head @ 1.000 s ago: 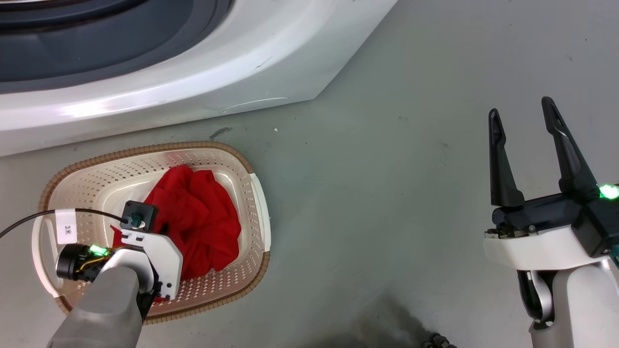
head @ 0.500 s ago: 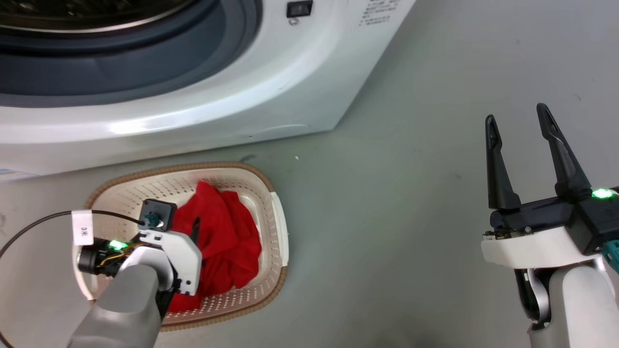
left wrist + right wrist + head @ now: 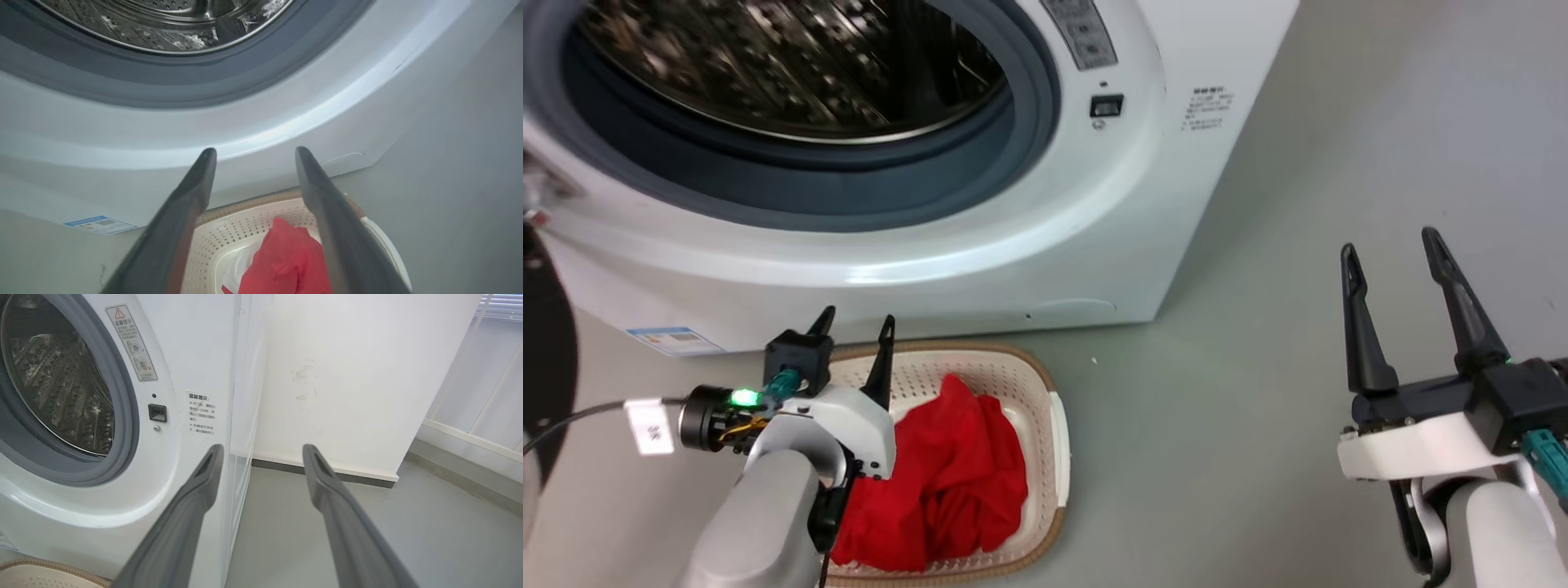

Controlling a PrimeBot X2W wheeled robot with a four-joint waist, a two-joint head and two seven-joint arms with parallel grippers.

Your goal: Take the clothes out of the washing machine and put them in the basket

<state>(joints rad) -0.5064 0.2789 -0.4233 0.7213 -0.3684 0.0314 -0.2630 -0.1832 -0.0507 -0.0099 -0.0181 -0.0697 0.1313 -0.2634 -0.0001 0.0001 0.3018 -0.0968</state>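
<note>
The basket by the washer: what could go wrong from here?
The open left gripper hovers close to the front of the washing machine, so reaching for the drum it might knock it. The clothes heap up at the near rim of the basket, so another garment might spill out.

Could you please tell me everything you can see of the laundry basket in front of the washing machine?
The basket is a small cream plastic tub, a rounded rectangle with perforated walls, a brown woven-look rim and a white handle on its right end. It stands upright on the grey floor just before the washing machine; whether they touch I cannot tell. Red clothes lie heaped inside. The open left gripper hangs over its left part.
</note>
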